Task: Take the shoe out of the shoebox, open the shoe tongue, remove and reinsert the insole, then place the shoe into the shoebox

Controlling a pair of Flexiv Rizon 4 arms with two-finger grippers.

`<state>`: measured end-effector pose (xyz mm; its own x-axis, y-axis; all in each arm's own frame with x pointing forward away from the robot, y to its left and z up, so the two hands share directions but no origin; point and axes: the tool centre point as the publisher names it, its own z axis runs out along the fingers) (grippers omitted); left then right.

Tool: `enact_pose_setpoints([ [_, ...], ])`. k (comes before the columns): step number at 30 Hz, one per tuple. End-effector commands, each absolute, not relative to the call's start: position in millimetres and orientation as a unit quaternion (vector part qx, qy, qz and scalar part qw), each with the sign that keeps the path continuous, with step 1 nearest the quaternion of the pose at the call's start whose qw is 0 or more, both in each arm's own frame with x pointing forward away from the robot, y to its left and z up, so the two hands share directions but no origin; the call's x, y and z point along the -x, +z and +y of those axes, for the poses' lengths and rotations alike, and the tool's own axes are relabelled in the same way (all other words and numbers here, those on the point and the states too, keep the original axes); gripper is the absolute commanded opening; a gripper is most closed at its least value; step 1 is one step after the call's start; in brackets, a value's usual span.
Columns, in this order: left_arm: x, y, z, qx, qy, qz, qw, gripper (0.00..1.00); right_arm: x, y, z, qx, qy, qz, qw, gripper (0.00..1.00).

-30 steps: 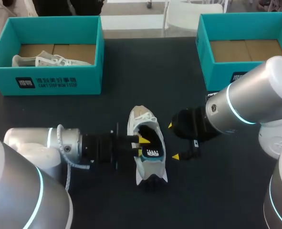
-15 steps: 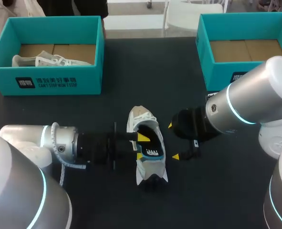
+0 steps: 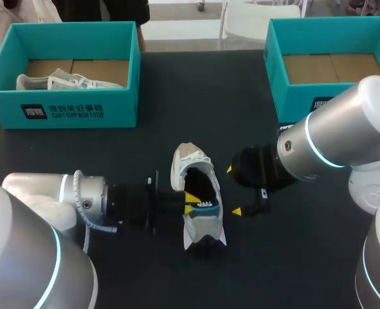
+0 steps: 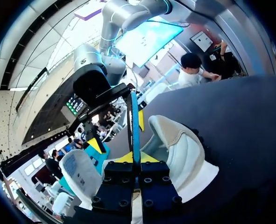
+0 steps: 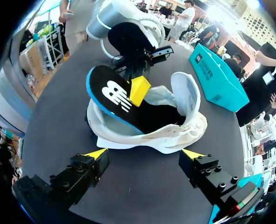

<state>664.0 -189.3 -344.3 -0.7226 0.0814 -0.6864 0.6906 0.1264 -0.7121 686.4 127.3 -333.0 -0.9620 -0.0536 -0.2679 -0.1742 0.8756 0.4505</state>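
The insole [image 3: 204, 206], clamped by the left gripper [image 3: 190, 202], is best eased lengthwise without buckling, the spread-fingered right gripper [image 3: 233, 190] waiting clear of the shoe at 3 o'clock

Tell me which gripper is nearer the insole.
Left. The left gripper holds the insole between its fingers; the right gripper stands open beside the shoe, not touching it.

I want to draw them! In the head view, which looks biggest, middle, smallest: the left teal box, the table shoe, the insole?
Largest: left teal box.
Then the shoe on the table.
Smallest: the insole, only partly showing.
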Motion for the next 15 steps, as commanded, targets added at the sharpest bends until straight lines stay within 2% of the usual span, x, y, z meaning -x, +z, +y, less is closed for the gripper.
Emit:
enact_pose_setpoints([
  [1, -675.0, -352.1, -194.8, -0.276, -0.600, 0.706, 0.255, 0.00, -685.5, -334.1, 127.6, 0.059, 0.243, 0.960, 0.125, 1.00],
  [8, -670.8, -340.0, -194.2, -0.279, -0.606, 0.698, 0.258, 0.02, -685.5, -334.1, 127.6, 0.059, 0.243, 0.960, 0.125, 1.00],
  [10, -667.3, -333.7, -194.8, -0.286, -0.607, 0.693, 0.261, 0.20, -685.5, -334.1, 127.6, 0.059, 0.243, 0.960, 0.125, 1.00],
  [11, -664.9, -330.8, -195.2, -0.289, -0.608, 0.691, 0.262, 0.25, -685.5, -334.1, 127.6, 0.059, 0.243, 0.960, 0.125, 1.00],
  [15, -658.0, -321.6, -194.7, -0.301, -0.608, 0.685, 0.265, 0.34, -685.5, -334.1, 127.6, 0.059, 0.243, 0.960, 0.125, 1.00],
])
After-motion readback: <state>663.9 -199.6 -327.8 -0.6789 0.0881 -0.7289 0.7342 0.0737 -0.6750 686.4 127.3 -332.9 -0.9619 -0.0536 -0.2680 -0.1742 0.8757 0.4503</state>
